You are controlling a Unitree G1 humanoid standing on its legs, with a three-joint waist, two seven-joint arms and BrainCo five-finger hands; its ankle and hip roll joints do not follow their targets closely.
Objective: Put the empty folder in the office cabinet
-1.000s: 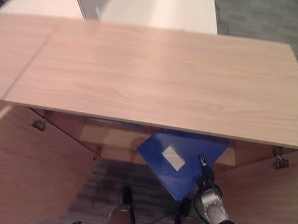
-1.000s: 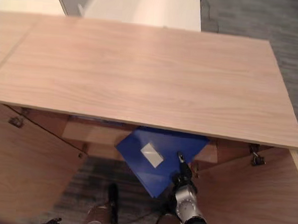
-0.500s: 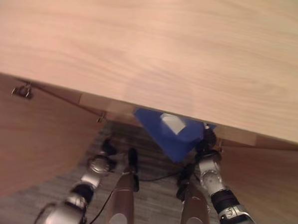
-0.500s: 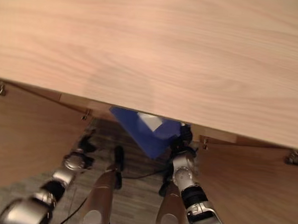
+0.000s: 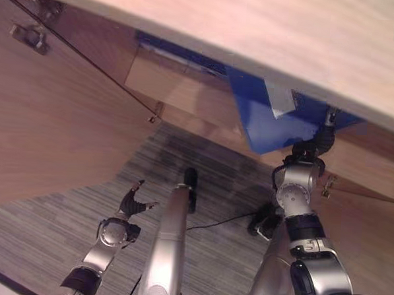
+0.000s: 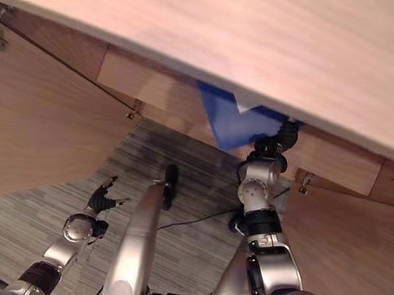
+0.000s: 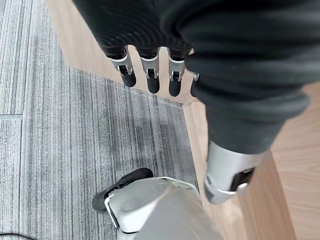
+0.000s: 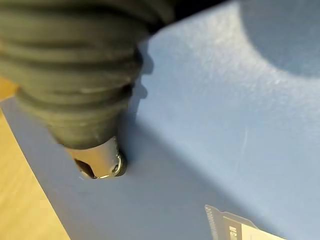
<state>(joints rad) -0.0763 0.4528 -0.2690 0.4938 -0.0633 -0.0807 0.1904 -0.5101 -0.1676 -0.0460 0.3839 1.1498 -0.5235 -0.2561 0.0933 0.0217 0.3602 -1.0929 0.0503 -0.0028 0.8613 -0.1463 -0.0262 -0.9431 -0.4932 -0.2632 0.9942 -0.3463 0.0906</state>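
Observation:
The blue folder (image 5: 268,121) with a white label (image 5: 278,102) sticks out from under the wooden cabinet's top (image 5: 302,34), tilted, its far part hidden inside. My right hand (image 5: 313,145) is raised to the folder's lower right corner and shut on it. In the right wrist view the folder's blue face (image 8: 215,125) lies right against that hand (image 8: 100,162). My left hand (image 5: 131,202) hangs low over the floor at the left, fingers (image 7: 150,75) straight and holding nothing.
The cabinet's left door (image 5: 46,120) and right door (image 5: 370,242) stand open on either side. A wooden shelf front (image 5: 180,94) shows inside, left of the folder. Grey striped carpet (image 5: 61,226) covers the floor before the cabinet.
The camera has tilted down, and my left hand has come into the eye views. The folder, held by my right hand, has gone further in under the cabinet top.

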